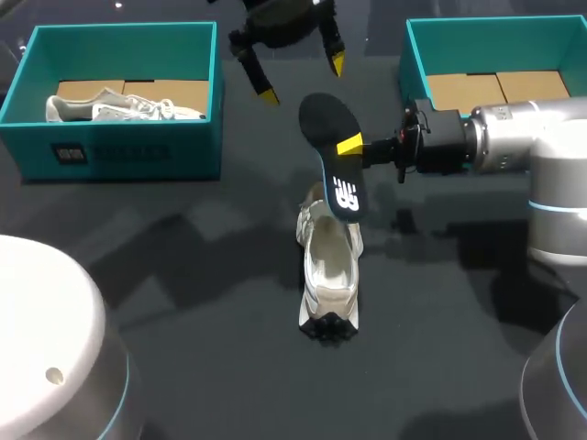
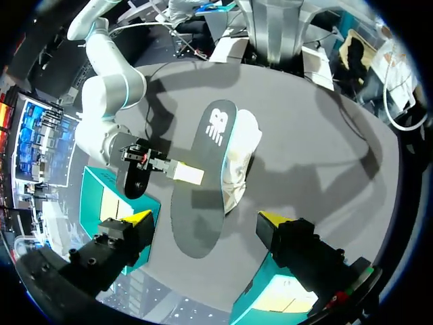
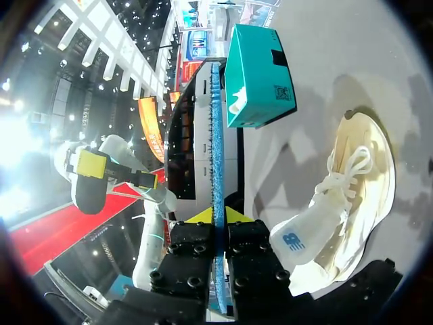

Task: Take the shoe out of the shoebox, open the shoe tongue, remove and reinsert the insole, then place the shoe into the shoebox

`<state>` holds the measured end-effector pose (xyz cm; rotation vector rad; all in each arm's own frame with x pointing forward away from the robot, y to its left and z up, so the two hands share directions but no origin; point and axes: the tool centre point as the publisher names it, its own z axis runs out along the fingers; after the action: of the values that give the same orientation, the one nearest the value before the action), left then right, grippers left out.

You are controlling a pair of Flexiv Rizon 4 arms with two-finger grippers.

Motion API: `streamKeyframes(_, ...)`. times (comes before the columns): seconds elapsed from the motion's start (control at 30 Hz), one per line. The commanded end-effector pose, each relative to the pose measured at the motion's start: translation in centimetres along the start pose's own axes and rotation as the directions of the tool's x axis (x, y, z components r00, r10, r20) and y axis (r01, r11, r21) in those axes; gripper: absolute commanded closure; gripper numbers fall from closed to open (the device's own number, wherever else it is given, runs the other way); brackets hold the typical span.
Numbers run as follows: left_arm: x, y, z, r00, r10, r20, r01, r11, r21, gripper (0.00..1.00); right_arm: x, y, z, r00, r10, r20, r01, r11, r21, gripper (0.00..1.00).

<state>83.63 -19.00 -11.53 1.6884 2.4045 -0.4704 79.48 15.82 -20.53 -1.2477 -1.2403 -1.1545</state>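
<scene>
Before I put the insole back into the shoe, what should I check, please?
1. Right gripper shut on the insole: ok.
2. Insole fully out, held above the shoe: ok.
3. Shoe upright on the table, opening upward: ok.
4. Tongue pulled open: ok.
5. Left gripper open, apart from the shoe: ok.
6. Insole lined up with the opening: cannot tell.

White shoe [image 1: 330, 275] stands upright mid-table, tongue [image 3: 294, 240] lifted; its black insole [image 1: 335, 151] hangs tilted just above the laces. Open teal shoebox [image 1: 138, 151], far left, holds a second shoe [image 1: 119, 108]; a matching box [image 1: 495, 50] sits far right.
</scene>
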Motion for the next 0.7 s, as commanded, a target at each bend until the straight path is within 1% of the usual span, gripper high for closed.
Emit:
streamKeyframes(0.03, 0.7, -0.1, 0.2, 0.931, 0.003, 0.364, -0.001, 1.0, -0.005, 0.0, 0.0, 0.0, 0.1, 1.0, 0.0, 0.001, 0.0, 1.0, -0.001, 1.0)
streamKeyframes(0.23, 0.7, -0.1, 0.2, 0.931, 0.003, 0.364, -0.001, 1.0, -0.005, 0.0, 0.0, 0.0, 0.1, 1.0, 0.0, 0.001, 0.0, 1.0, -0.001, 1.0)
streamKeyframes(0.27, 1.1, -0.1, 0.1, 0.922, -0.006, 0.386, 0.005, 1.0, 0.004, 0.0, 0.0, 0.0, 0.1, 1.0, 0.0, 0.001, 0.0, 1.0, -0.001, 1.0)
streamKeyframes(0.3, 1.5, -0.1, 0.1, 0.91, 0.03, 0.413, -0.025, 1.0, -0.018, 0.0, 0.0, 0.0, 0.1, 1.0, 0.0, 0.001, 0.0, 1.0, -0.001, 1.0)
streamKeyframes(0.37, 2.3, 0.1, 0.2, 0.883, 0.029, 0.468, -0.023, 1.0, -0.019, 0.0, 0.0, 0.0, 0.1, 1.0, 0.0, 0.001, 0.0, 1.0, -0.001, 1.0)
streamKeyframes(0.4, 2.8, 0.1, 0.5, 0.862, 0.057, 0.504, -0.044, 0.998, -0.037, 0.0, 0.0, 0.0, 0.1, 1.0, 0.0, 0.001, 0.0, 1.0, -0.001, 1.0)
streamKeyframes(0.43, 3.2, 0.2, 0.6, 0.84, 0.039, 0.541, -0.024, 0.999, -0.035, 0.0, 0.0, 0.0, 0.1, 1.0, 0.0, 0.001, 0.0, 1.0, -0.001, 1.0)
streamKeyframes(0.47, 3.7, 0.3, 0.7, 0.823, 0.05, 0.566, -0.04, 0.999, -0.031, 0.0, 0.0, 0.0, 0.1, 1.0, 0.0, 0.001, 0.0, 1.0, -0.001, 1.0)
streamKeyframes(0.5, 4.2, 0.4, 0.9, 0.795, 0.058, 0.604, -0.031, 0.998, -0.055, 0.0, 0.0, 0.0, 0.1, 1.0, 0.0, 0.001, 0.0, 1.0, -0.001, 1.0)
streamKeyframes(0.53, 4.7, 0.5, 1.0, 0.75, 0.074, 0.658, -0.025, 0.996, -0.085, 0.0, 0.0, 0.0, 0.1, 1.0, 0.0, 0.001, 0.0, 1.0, -0.001, 1.0)
streamKeyframes(0.57, 5.4, 0.4, 0.9, 0.699, 0.089, 0.71, -0.08, 0.996, -0.047, 0.0, 0.0, 0.0, 0.1, 1.0, 0.0, 0.001, 0.0, 1.0, -0.001, 1.0)
streamKeyframes(0.6, 6.4, 0.4, 0.6, 0.615, 0.1, 0.782, -0.103, 0.994, -0.046, 0.0, 0.0, 0.0, 0.1, 1.0, 0.0, 0.001, 0.0, 1.0, -0.001, 1.0)
streamKeyframes(0.7, 6.4, 0.4, 0.6, 0.615, 0.1, 0.782, -0.103, 0.994, -0.046, 0.0, 0.0, 0.0, 0.1, 1.0, 0.0, 0.001, 0.0, 1.0, -0.001, 1.0)
